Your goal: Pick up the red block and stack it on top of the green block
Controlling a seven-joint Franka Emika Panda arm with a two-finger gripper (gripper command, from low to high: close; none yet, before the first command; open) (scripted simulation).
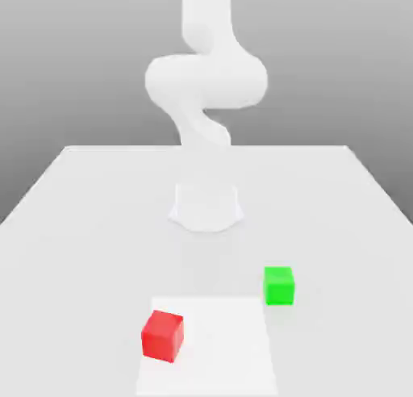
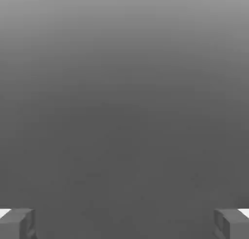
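The red block [image 1: 163, 336] sits on the white table near its front edge, on the exterior view's left of centre, at the left edge of a brighter white square patch [image 1: 206, 347]. The green block [image 1: 279, 286] rests a little farther back and toward the exterior view's right, just off that patch's far right corner. The two cubes stand apart, a few block widths between them. In the hand view my gripper [image 2: 124, 223] is open, its two grey fingertips [image 2: 17, 223] set far apart with nothing between them, facing a plain grey background.
The white arm [image 1: 206, 81] rises from its round base [image 1: 206, 206] at the middle of the table [image 1: 81, 226], behind both blocks. The table's far edge runs behind the base and its side edges slant outward toward the front.
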